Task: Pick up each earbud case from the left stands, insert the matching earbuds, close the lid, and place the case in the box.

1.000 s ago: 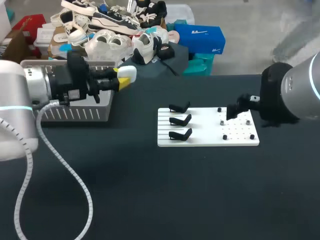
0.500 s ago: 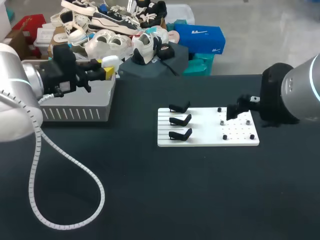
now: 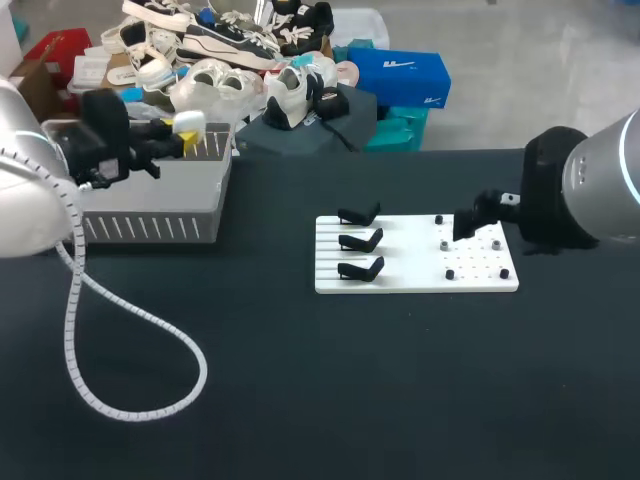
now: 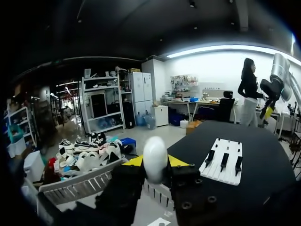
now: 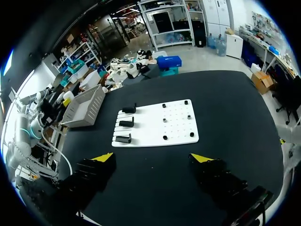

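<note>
Earbud case (image 4: 155,159), white and rounded, sits clamped between the two yellow tips of the left gripper (image 4: 155,163). Only the left wrist view shows this grip plainly, with a finger pressing on each side. The head view shows where it is instead: the case (image 3: 188,122) hangs above the grey slatted box (image 3: 150,212), near the box's right end, at the far left of the table (image 3: 330,380). A white ribbed hose (image 3: 130,405) loops from the left arm onto the tabletop.

The white board (image 3: 410,255) lies near the middle of the table, with three black stands (image 3: 360,242) on its left part and small pegs (image 3: 445,245) on its right. In the head view the right arm's end is only a dark shape over the board's right edge. The right wrist view shows the right gripper (image 5: 153,157) released, its fingers spread wide, with the board (image 5: 155,123) ahead of it and the box (image 5: 87,107) beyond that.
</note>
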`<state>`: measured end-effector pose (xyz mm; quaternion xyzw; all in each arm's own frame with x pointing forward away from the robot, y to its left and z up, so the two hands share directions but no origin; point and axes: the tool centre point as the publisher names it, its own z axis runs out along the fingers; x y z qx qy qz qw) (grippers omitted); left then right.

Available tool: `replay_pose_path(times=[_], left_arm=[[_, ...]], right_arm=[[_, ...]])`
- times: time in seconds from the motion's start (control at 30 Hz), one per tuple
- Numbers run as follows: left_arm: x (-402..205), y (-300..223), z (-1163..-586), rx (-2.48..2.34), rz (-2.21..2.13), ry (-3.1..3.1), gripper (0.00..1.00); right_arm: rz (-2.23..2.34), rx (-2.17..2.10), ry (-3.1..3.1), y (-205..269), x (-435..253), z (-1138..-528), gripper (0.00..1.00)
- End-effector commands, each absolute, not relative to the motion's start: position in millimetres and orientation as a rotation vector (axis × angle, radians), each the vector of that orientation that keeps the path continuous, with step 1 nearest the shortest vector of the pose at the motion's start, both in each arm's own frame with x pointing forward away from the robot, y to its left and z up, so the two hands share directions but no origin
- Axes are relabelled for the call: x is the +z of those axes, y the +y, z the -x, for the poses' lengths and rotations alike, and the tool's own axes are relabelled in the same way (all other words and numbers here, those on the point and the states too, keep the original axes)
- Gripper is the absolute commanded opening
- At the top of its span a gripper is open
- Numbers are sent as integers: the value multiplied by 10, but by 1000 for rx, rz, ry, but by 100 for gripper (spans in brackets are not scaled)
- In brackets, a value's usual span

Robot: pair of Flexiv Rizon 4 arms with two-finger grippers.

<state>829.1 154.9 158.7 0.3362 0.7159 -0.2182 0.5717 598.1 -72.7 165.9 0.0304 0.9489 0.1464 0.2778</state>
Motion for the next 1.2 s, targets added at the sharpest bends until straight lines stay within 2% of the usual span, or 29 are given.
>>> replay_pose_path(times=[0.03, 0.33, 0.6, 0.63, 0.67, 0.7, 0.87, 0.93, 1.0, 1.03, 1.1, 1.13, 1.2], left_arm=[[1466, 1641, -8438, -380, -688, 1714, 0], [1235, 1846, -8736, -340, -648, 1775, 0], [1030, 1812, -8930, -348, -677, 1806, 0], [1017, 1808, -8945, -352, -679, 1804, 2], [1012, 1800, -8961, -355, -701, 1798, 17], [1006, 1796, -8972, -354, -706, 1799, 25], [959, 1823, -9033, -357, -701, 1800, 22], [951, 1828, -9041, -362, -704, 1800, 27], [941, 1844, -9053, -366, -709, 1798, 57], [936, 1849, -9056, -368, -712, 1798, 58], [913, 1876, -9066, -369, -711, 1798, 51], [907, 1885, -9069, -370, -709, 1798, 51], [891, 1906, -9069, -371, -708, 1799, 56]], right_arm=[[-83, 397, 2539, -734, 1640, -5969, 100], [-83, 397, 2539, -734, 1640, -5969, 100], [-83, 397, 2539, -734, 1640, -5969, 100], [-83, 397, 2539, -734, 1640, -5969, 100], [-83, 397, 2539, -734, 1640, -5969, 100], [-83, 397, 2539, -734, 1640, -5969, 100], [-83, 397, 2539, -734, 1640, -5969, 100], [-83, 397, 2539, -734, 1640, -5969, 100], [-83, 397, 2539, -734, 1640, -5969, 100], [-83, 397, 2539, -734, 1640, -5969, 100], [-83, 397, 2539, -734, 1640, -5969, 100], [-83, 397, 2539, -734, 1640, -5969, 100], [-83, 397, 2539, -734, 1640, -5969, 100]])
